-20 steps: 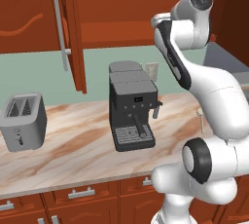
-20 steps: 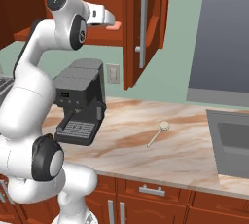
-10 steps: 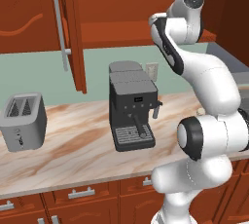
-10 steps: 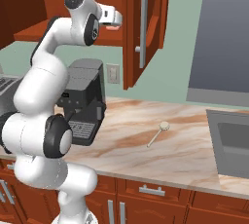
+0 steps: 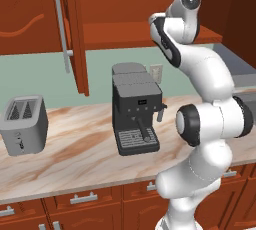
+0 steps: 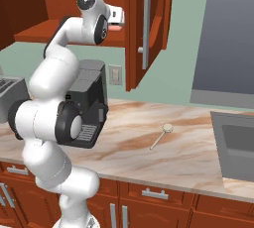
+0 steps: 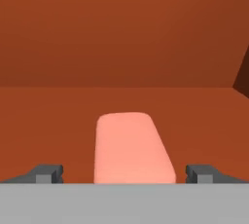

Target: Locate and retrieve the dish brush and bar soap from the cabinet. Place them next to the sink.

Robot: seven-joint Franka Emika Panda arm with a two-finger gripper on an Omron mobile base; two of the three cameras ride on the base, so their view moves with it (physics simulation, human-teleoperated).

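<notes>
The pink bar soap (image 7: 130, 147) lies flat on the floor of the reddish-brown cabinet (image 7: 121, 38). My gripper (image 7: 125, 174) is open, with one dark fingertip on each side of the soap and a gap at both. Seen from the right base, the gripper (image 6: 118, 20) is high up at the cabinet shelf, beside the open door with the long silver handle (image 6: 145, 19). The dish brush (image 6: 161, 135) rests on the marbled counter, left of the dark sink (image 6: 237, 142). The left base view shows the cabinet door (image 5: 75, 29) standing open.
A dark coffee machine (image 5: 136, 111) stands on the counter under the shelf, close to my arm. A grey toaster (image 5: 22, 124) sits at the far left. Drawers with short silver handles (image 6: 154, 192) run below the counter.
My arm has straightened up and its hand has pushed a little further toward the cabinet shelf. The brush on the counter has not moved.
</notes>
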